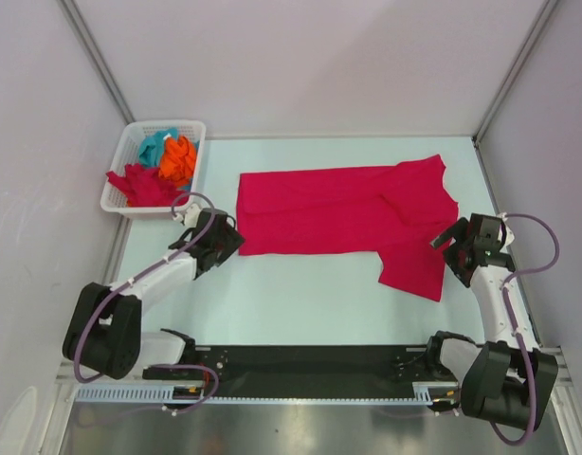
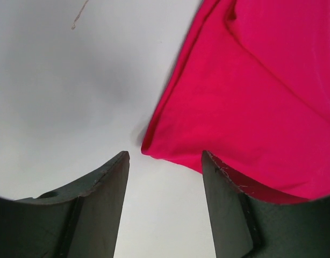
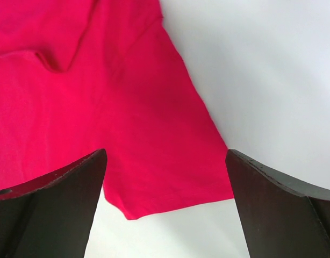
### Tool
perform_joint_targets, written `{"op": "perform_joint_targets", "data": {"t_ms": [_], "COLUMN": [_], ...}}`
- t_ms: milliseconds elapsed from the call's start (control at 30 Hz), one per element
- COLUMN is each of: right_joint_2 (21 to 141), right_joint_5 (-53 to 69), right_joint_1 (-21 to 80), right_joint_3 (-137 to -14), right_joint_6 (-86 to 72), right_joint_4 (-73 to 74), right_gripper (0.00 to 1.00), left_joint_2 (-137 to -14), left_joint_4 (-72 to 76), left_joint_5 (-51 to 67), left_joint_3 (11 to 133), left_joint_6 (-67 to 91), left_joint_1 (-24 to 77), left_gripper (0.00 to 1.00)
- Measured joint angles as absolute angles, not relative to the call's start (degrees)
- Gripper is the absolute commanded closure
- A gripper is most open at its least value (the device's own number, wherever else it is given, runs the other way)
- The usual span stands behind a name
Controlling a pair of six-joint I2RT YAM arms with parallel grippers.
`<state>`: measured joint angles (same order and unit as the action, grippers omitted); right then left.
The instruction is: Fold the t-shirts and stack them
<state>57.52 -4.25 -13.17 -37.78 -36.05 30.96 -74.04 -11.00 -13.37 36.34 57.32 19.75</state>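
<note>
A crimson t-shirt [image 1: 348,213] lies partly folded on the table, with a sleeve sticking out at its near right. My left gripper [image 1: 225,242] is open and empty at the shirt's near left corner [image 2: 154,145], which sits just ahead of the jaws. My right gripper [image 1: 449,248] is open and empty beside the sleeve [image 3: 165,172], whose hem lies between the fingers. A crimson shirt [image 1: 139,182], an orange one [image 1: 179,159] and a teal one [image 1: 156,145] sit bunched in and over the basket.
The white lattice basket [image 1: 201,142] stands at the far left by the left wall. Walls close in the table on the left, back and right. A black strip [image 1: 300,360] runs along the near edge between the arm bases.
</note>
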Motion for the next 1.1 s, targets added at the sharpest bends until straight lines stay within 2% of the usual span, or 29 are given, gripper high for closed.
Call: {"op": "perform_joint_targets", "data": {"t_ms": [33,67,267,467,567,667,767,867,1000,1100], "right_joint_2": [58.2,58.8,60.0,61.6,61.6,61.4,61.2,61.2,62.5,64.2], "right_joint_5": [-4.3,-4.3,-4.6,-2.5,-1.9,-1.6,-1.0,-0.5,1.9,4.5], "right_joint_1": [-13.4,-13.6,-15.4,-22.0,-24.6,-25.2,-25.3,-25.3,-25.4,-25.4], "right_joint_3": [-37.8,-37.8,-37.5,-36.4,-36.4,-36.4,-36.1,-34.9,-31.8,-29.4], "right_joint_6": [-36.1,-36.1,-36.2,-35.9,-35.4,-34.9,-34.7,-34.5,-35.3,-36.9], "right_joint_4": [30.9,30.9,30.8,30.4,30.5,30.6,30.6,30.5,29.3,27.8], "right_gripper": [0.0,0.0,0.0,0.02,0.02,0.02,0.04,0.1,0.2,0.26], "left_joint_2": [-74.3,-74.7,-77.5,-80.6,-82.0,-82.6,-82.9,-83.5,-84.3,-84.4], "left_joint_4": [-10.8,-10.5,-10.8,-10.5,-9.8,-9.5,-9.3,-9.0,-8.1,-7.6], "left_joint_5": [-13.4,-13.5,-14.9,-14.8,-14.9,-15.0,-15.3,-15.6,-15.9,-15.9], "left_joint_3": [36.3,36.3,36.3,36.3,36.3,36.3,36.3,36.3,36.3,36.3], "left_joint_6": [58.4,59.2,63.7,65.5,66.1,67.0,67.6,68.5,69.1,69.0], "left_joint_1": [19.7,19.7,20.1,20.8,21.3,22.0,22.3,22.3,22.4,22.4], "left_gripper": [0.46,0.46,0.46,0.47,0.58,0.59,0.7,0.85,1.0,1.0]}}
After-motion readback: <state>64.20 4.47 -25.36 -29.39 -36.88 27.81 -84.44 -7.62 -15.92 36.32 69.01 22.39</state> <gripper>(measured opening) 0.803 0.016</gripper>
